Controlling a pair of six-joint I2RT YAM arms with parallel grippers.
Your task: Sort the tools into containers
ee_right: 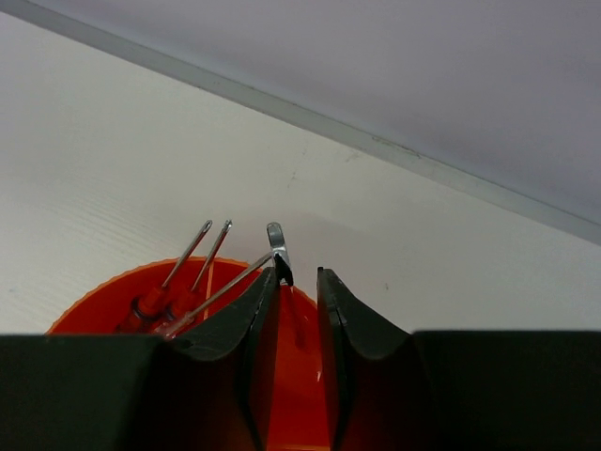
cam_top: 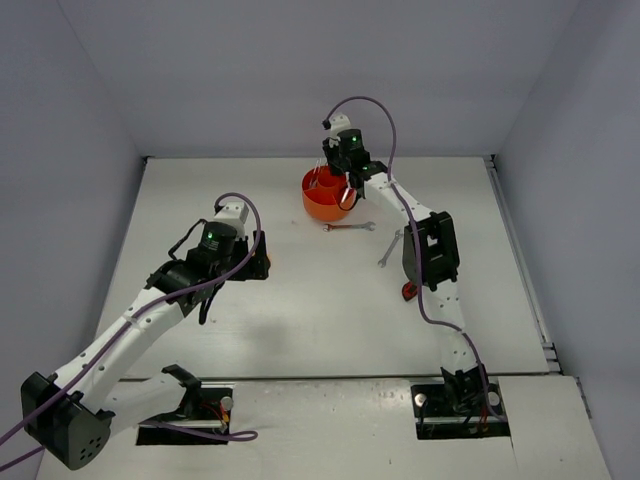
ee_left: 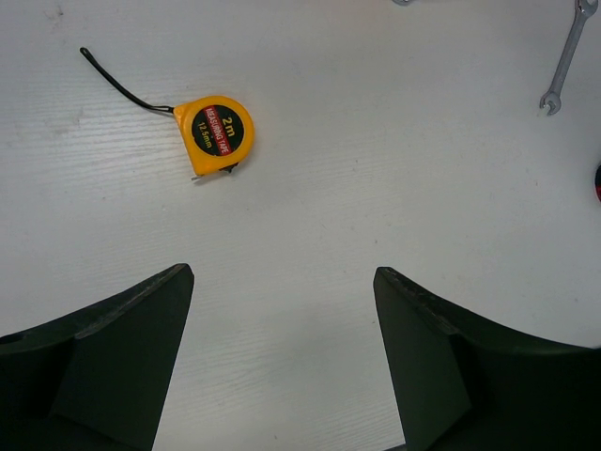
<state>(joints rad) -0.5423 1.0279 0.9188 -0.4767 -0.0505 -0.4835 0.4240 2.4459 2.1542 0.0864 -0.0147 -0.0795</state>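
Right gripper (ee_right: 299, 274) hangs over the orange tub (ee_right: 99, 299), jaws parted only a crack, nothing clamped btwn them. A silver wrench (ee_right: 277, 242) stands up out of the tub, its head touching the tip of the finger on the left of the wrist view; the other finger is clear of it. Just beside that finger, two screwdrivers (ee_right: 192, 252) lean in the tub, thin shafts up, handles low.

Left gripper (ee_left: 282, 272) hovers above the table (ee_left: 376, 141), jaws spread wide, holding and touching nothing. Ahead of it and to its left lies the yellow-black tape measure (ee_left: 214, 132), face up, black loop trailing away. Label reads "2m", "MEASURING TAPE", "12.5mm". Well ahead and to its right an open-end wrench (ee_left: 563, 61) lies flat. The red-black utility knife (cam_top: 408, 291) lies by the right arm.
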